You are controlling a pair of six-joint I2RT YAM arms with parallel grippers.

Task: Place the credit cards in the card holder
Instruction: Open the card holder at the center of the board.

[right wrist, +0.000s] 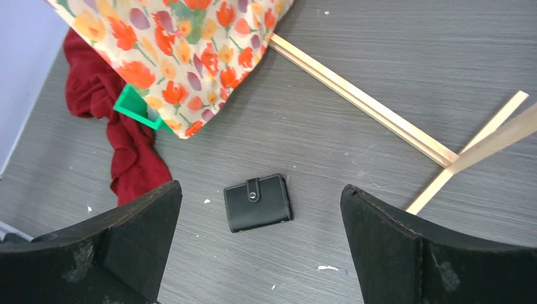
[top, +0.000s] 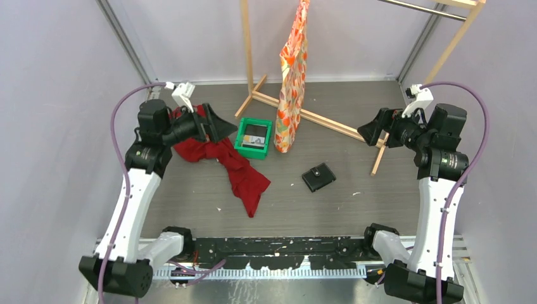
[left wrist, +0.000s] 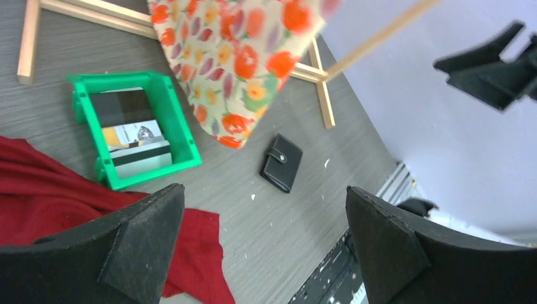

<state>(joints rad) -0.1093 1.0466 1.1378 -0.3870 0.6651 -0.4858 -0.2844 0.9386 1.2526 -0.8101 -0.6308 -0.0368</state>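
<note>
Credit cards lay stacked inside the green tray, toward the far left of the desk. I could not count them: an orange-yellow one, a dark one and a pale one showed. The card holder sat well apart from the tray, nearer mid-desk, folded shut with its snap tab apparently fastened. My left fingers hung spread wide above the red cloth beside the tray, pinching nothing. My right fingers were equally spread and empty, aimed toward the holder. I judged the task not yet begun: the holder needed opening, and every card remained to be lifted out and slid in.
</note>
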